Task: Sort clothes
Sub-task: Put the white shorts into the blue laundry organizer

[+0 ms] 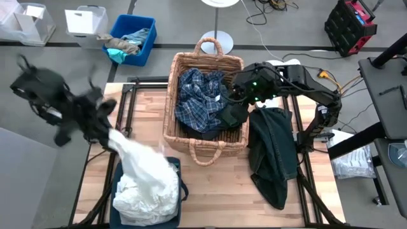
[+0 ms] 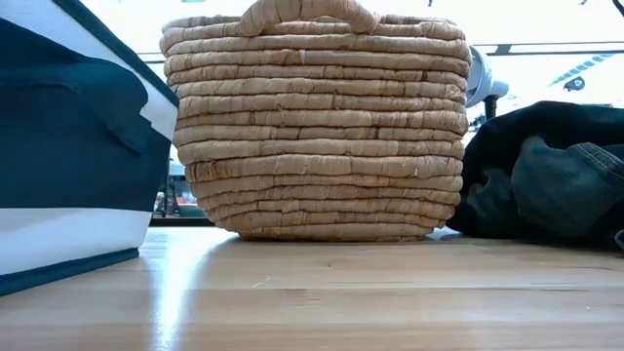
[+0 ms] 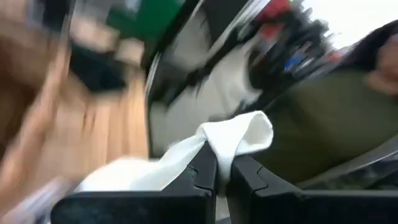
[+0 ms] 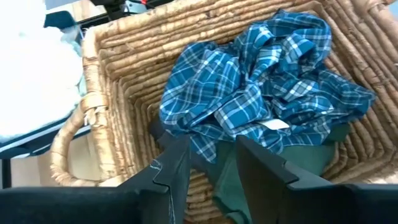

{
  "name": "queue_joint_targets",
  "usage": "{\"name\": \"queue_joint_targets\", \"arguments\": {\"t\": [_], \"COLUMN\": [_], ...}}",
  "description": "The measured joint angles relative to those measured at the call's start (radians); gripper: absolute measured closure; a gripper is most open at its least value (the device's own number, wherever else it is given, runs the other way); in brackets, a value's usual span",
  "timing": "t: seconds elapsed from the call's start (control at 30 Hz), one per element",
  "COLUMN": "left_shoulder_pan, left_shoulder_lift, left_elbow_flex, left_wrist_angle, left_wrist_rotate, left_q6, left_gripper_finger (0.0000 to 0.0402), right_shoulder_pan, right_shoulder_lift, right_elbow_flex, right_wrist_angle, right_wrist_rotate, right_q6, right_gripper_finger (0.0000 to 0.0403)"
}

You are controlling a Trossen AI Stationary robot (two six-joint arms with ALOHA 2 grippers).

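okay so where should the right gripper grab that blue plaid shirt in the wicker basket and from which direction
Judging by its pose, take the plaid shirt at the raised, bunched folds on top of the heap, coming straight down from above. The wicker basket walls block any sideways approach, and the crumpled ridges give the open right gripper something to pinch. Going deeper risks catching the dark green garment beneath.

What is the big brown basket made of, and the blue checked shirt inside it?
The basket looks like woven straw or seagrass: thick, matte tan coils stacked in rows. The plaid shirt seems to be thin woven cloth, maybe cotton: it crumples into soft folds without shine.
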Motion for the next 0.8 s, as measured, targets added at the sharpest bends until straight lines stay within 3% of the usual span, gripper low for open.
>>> {"name": "queue_joint_targets", "arguments": {"t": [0.2,0.33,0.4,0.53,0.63,0.8], "left_shoulder_pan": [-0.273,-0.384,-0.403,-0.405,-0.398,-0.397], "left_shoulder_lift": [0.068,0.07,0.08,0.098,0.095,0.09], "left_elbow_flex": [-0.086,-0.251,-0.316,-0.464,-0.596,-0.801], "left_wrist_angle": [-0.356,-0.233,-0.25,-0.338,-0.316,0.008], "left_wrist_rotate": [-0.181,-0.292,-0.332,-0.349,-0.349,-0.289], "left_q6": [-0.465,-0.514,-0.539,-0.598,-0.609,-0.577], "left_gripper_finger": [0.0401,0.0401,0.0401,0.0401,0.0401,0.0401], "right_shoulder_pan": [0.034,0.05,0.058,0.071,0.081,0.103], "right_shoulder_lift": [-0.001,-0.001,-0.001,-0.001,-0.001,0.0], "right_elbow_flex": [0.0,0.0,0.0,0.0,0.0,0.0], "right_wrist_angle": [0.002,0.007,0.007,0.009,0.009,0.009], "right_wrist_rotate": [0.001,0.011,0.025,0.028,0.028,0.028], "right_q6": [0.001,0.001,0.001,0.001,0.009,0.028], "right_gripper_finger": [0.0292,0.0297,0.0299,0.0302,0.0303,0.0296]}}
